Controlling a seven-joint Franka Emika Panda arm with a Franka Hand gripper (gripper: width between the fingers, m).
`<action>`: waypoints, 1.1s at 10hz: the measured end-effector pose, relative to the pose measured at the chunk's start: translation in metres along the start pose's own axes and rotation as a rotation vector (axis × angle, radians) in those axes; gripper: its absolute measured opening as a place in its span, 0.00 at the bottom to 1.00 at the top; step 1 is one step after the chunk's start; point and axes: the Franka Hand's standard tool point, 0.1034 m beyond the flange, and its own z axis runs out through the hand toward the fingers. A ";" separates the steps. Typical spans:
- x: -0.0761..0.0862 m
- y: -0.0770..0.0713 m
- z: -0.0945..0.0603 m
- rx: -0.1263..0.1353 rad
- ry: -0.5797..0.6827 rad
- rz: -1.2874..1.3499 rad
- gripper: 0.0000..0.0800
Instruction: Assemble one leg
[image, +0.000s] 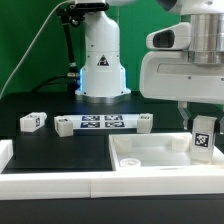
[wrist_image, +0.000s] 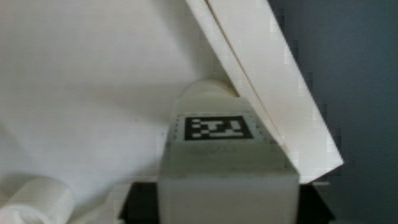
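My gripper (image: 203, 122) is shut on the leg (image: 203, 140), a small white post held upright with its marker tag facing the camera. It hangs over the right end of the large white panel (image: 140, 158), close above its raised rim. In the wrist view the leg (wrist_image: 222, 165) sits between the black fingers (wrist_image: 146, 202), tag (wrist_image: 219, 127) showing, above the panel's flat surface (wrist_image: 89, 90) beside its rim (wrist_image: 267, 70). Whether the leg touches the panel cannot be told.
The marker board (image: 100, 123) lies behind the panel. Loose white legs lie at its left (image: 32, 122), its left end (image: 63, 127) and its right end (image: 145, 123). The arm's white base (image: 100, 65) stands at the back. A white block (image: 5, 152) sits at the exterior view's left edge.
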 end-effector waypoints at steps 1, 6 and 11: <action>0.000 0.000 0.000 0.003 -0.001 0.091 0.37; 0.002 0.002 0.001 0.015 -0.022 0.464 0.37; 0.004 0.002 0.001 0.026 -0.008 0.161 0.79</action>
